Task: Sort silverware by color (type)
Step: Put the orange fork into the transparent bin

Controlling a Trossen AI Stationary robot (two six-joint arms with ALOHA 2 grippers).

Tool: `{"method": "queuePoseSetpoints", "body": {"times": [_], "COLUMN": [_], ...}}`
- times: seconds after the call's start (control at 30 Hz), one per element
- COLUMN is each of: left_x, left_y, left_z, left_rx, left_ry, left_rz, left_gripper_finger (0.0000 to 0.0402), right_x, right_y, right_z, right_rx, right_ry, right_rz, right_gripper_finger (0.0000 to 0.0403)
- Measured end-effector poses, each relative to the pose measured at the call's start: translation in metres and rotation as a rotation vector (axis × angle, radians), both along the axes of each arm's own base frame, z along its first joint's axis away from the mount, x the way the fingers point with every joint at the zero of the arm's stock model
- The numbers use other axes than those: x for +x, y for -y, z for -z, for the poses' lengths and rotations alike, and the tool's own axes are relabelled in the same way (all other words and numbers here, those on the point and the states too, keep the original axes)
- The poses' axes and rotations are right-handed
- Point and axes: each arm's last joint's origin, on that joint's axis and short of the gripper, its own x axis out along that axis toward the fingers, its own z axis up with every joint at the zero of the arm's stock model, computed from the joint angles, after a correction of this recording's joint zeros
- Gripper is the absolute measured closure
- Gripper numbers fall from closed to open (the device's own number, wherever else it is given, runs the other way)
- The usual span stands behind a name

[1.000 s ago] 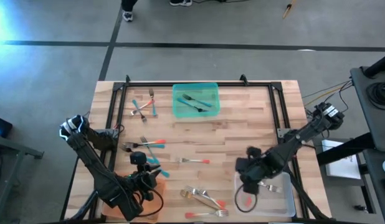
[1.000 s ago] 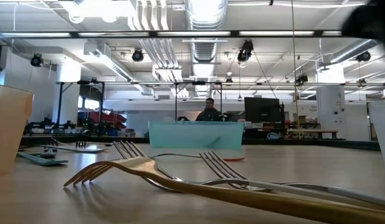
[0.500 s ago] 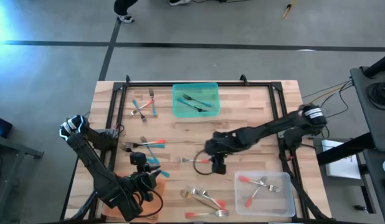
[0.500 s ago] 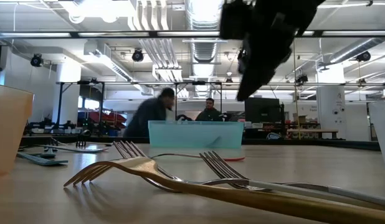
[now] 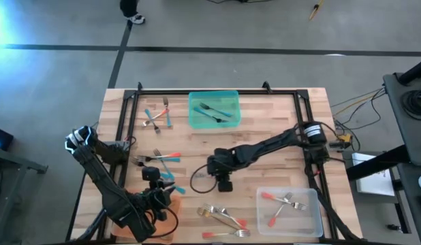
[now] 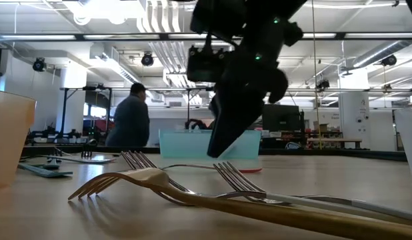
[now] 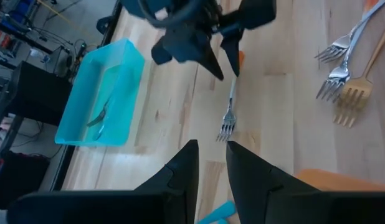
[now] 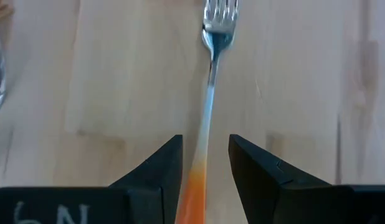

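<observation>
While the left hand (image 5: 158, 192) waits by the orange tray (image 5: 171, 219), fingers slightly parted and empty, the right hand (image 5: 223, 178) hangs spread astride the red fork (image 8: 208, 106) on the counter (image 5: 265, 136), below the teal tray (image 5: 214, 110).

Glossy metal fork (image 8: 211, 62), wooden table (image 8: 118, 74)

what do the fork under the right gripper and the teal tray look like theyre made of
The fork lined up between the right gripper's open fingers looks like polished metal at the tines and neck, which glint silver, with an orange-red, matte handle, likely plastic or a coating. The teal tray looks like translucent plastic: the utensils inside show through its tinted wall in the left wrist view.
</observation>
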Motion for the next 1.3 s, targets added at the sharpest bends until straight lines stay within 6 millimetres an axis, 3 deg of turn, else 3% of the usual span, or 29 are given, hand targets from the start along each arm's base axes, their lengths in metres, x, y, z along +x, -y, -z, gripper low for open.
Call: {"method": "queuePoseSetpoints", "body": {"times": [0.4, 0.73, 0.9, 1.03, 1.3], "left_x": [-0.006, -0.008, -0.008, -0.008, -0.008], "left_y": [0.006, 0.007, 0.008, 0.008, 0.008], "left_z": [0.001, 0.002, 0.002, 0.002, 0.003], "left_rx": [-0.024, -0.029, -0.031, -0.035, -0.042], "left_ry": [0.001, -0.001, 0.000, 0.003, 0.008], "left_rz": [0.014, 0.017, 0.018, 0.018, 0.014], "left_gripper_finger": [0.0336, 0.0336, 0.0336, 0.0336, 0.0336], "right_x": [0.031, 0.032, 0.028, 0.012, -0.027], "right_y": [-0.004, -0.003, -0.001, 0.003, 0.002], "right_z": [0.023, 0.040, 0.025, 0.006, -0.062], "right_rx": [-0.016, -0.027, -0.037, -0.087, -0.104], "right_ry": [-0.007, -0.057, -0.060, -0.138, -0.135], "right_rz": [-0.004, 0.030, 0.039, 0.055, 0.167], "right_gripper_finger": [0.0298, 0.0388, 0.0392, 0.0393, 0.0393]}}
